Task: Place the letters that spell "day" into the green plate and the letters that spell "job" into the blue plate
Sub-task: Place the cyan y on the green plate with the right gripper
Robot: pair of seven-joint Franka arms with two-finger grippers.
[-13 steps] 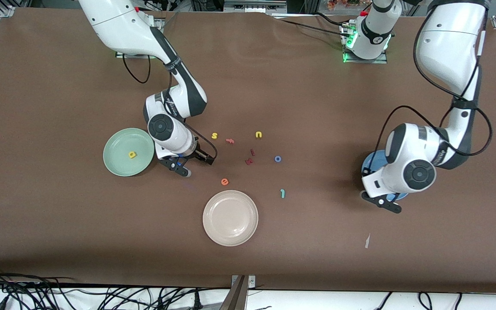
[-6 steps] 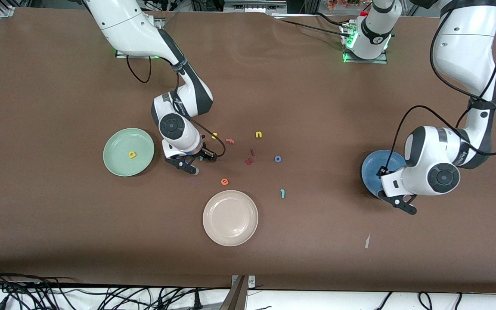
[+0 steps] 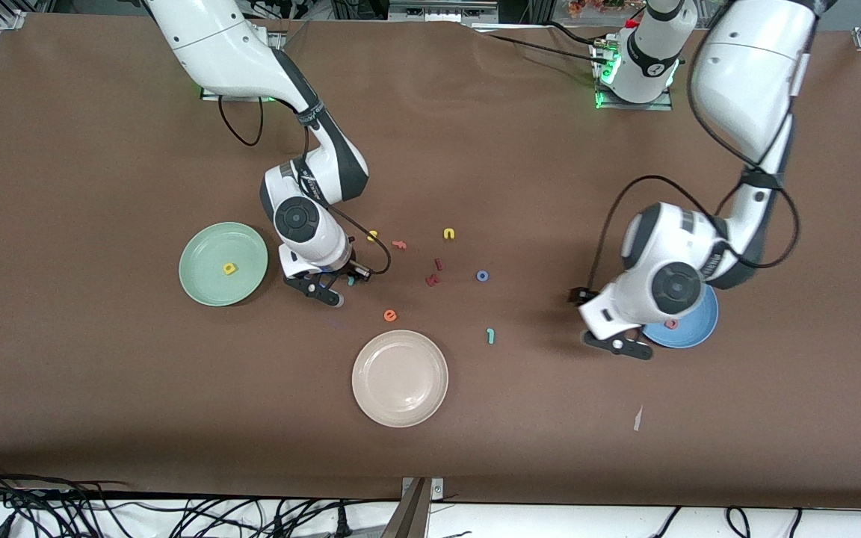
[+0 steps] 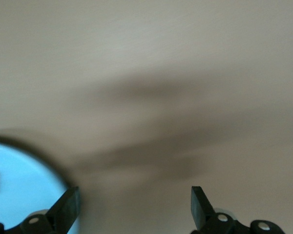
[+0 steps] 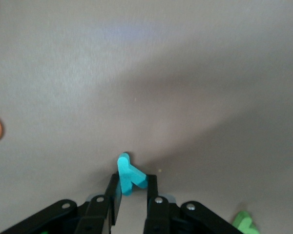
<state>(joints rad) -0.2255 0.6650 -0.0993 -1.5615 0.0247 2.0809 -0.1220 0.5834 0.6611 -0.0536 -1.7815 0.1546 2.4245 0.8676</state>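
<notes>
My right gripper (image 3: 348, 282) is low at the table beside the green plate (image 3: 206, 288), shut on the teal "y" (image 5: 128, 175), which sticks out past its fingertips (image 5: 151, 183). The green "d" (image 5: 245, 222) lies close by on the table. A yellow "a" (image 3: 229, 268) lies in the green plate. My left gripper (image 3: 599, 329) hangs open and empty over bare table just off the rim of the blue plate (image 3: 696, 332); the salmon "b" (image 3: 671, 323) lies in that plate. The blue "o" (image 3: 482, 276) and teal "j" (image 3: 489, 336) lie mid-table.
A cream-white plate (image 3: 400, 378) sits nearer to the front camera than the letters. An orange "e" (image 3: 390, 315), yellow "s" (image 3: 372, 235), salmon "f" (image 3: 399, 244), yellow "u" (image 3: 449, 234) and two dark red letters (image 3: 432, 280) are scattered mid-table.
My right gripper lowered a little beside the green plate and closed on the "y". My left gripper opened and swung off the blue plate toward mid-table, uncovering the "b".
</notes>
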